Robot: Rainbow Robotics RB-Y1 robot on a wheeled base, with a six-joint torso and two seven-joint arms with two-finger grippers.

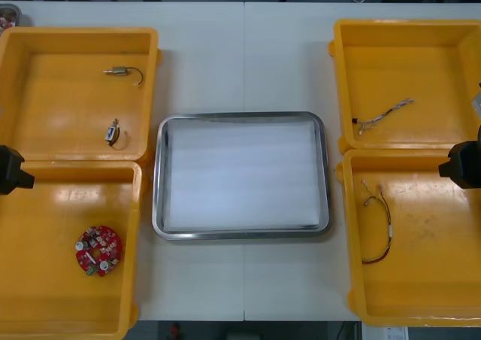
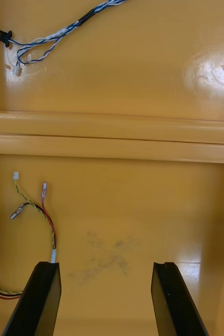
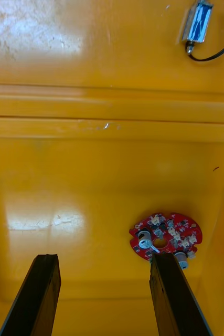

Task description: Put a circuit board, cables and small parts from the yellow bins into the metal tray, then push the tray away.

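Start of loading: the tray (image 1: 159, 176), white inside and holding nothing, lies on the worktop (image 1: 240, 295) between the yellow bins (image 1: 149, 92), and every item is in a bin. The left tool (image 3: 104, 260) hangs wide open over the near left bin (image 1: 45, 295). The board (image 3: 166, 242) lies flat on that bin's floor at the tip of one finger, not between the two. The right tool (image 2: 106, 265), equally wide, hangs over the near right bin (image 1: 436, 280), with the red-yellow cable (image 2: 38, 210) beside one finger and outside the gap. The blue-white cable (image 2: 59, 31) lies in the far right bin (image 1: 421, 62), and the small metal parts (image 1: 113, 132) in the far left bin (image 1: 60, 92). Likely faults: a straight descent of the left tool would probably set a finger on the board's components and tip or skid it, because the board is off-centre. Being thin and flat, it may also slip from a pinch at the edge. The right fingers may close on bare floor beside the thin cable, or lift one strand while its trailing end snags the bin wall. The front view supplies the layout: the tray's place, the four bins and both small parts. The wrist views supply the finger spacing, each item's offset from the fingers, the board's components and the cables' end connectors.
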